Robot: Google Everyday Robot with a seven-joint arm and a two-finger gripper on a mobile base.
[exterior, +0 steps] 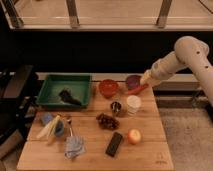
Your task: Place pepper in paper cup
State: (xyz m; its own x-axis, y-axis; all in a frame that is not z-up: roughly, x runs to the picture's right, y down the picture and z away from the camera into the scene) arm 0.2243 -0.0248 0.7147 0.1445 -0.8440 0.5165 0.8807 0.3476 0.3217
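The pepper (136, 90) is a slender red-orange chili hanging tilted well above the table, between the purple bowl (132, 80) and the paper cup (133, 104). My gripper (144, 84) is shut on its right end, at the tip of the cream arm that reaches in from the right. The paper cup is short, white and upright, directly below the pepper's lower left end. The pepper looks apart from the cup's rim.
A red bowl (108, 87) and a green tray (65, 90) stand at the back. A small metal cup (116, 106), grapes (106, 121), a black bar (114, 144), a round orange fruit (134, 136), a blue cloth (75, 147) and a banana (50, 127) lie on the wooden table (150, 155).
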